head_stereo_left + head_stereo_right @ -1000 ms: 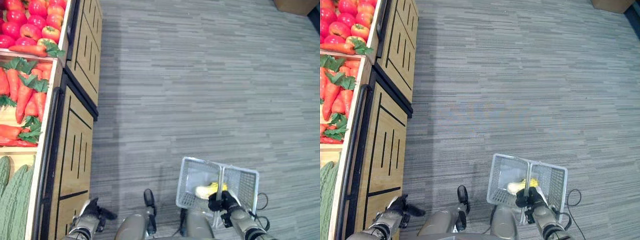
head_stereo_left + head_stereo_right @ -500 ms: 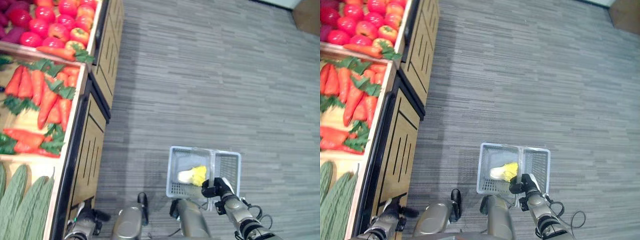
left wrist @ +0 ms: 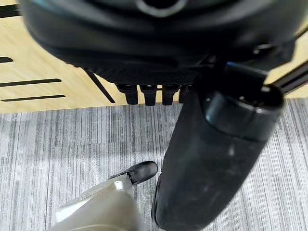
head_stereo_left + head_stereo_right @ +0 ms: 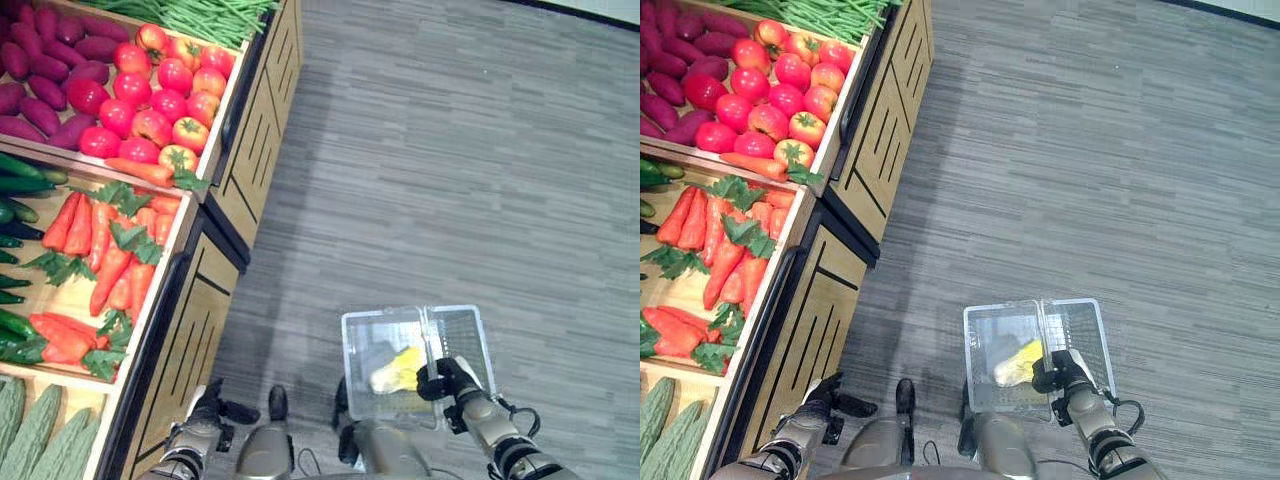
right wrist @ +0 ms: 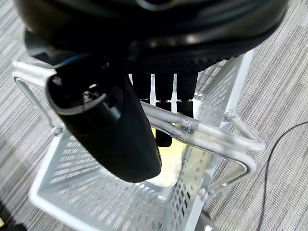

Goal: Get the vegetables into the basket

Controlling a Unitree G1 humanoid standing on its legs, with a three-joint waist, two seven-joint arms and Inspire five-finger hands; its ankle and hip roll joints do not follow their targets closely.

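Note:
My right hand [image 4: 447, 380] hangs low on my right side, shut on the metal handle [image 5: 202, 134] of a light grey plastic basket [image 4: 385, 312]. The fingers [image 5: 163, 110] curl over the handle bars. A yellow and white leafy vegetable [image 4: 395, 370] lies inside the basket. My left hand [image 4: 210, 405] hangs by the wooden front of the produce stand [image 4: 200, 330], fingers [image 3: 149, 94] relaxed, holding nothing. On the stand lie carrots [image 4: 110, 250], tomatoes [image 4: 150, 100] and purple sweet potatoes [image 4: 50, 60].
Green beans [image 4: 200, 15] fill the far crate. Cucumbers [image 4: 15, 210] lie left of the carrots, and ridged green gourds [image 4: 30, 445] fill the nearest crate. Grey striped carpet [image 4: 450, 150] stretches to the right of the stand.
The camera has swung, so more of the stand's crates show now. My right hand keeps hold of the basket handle, and my left hand stays low beside the stand.

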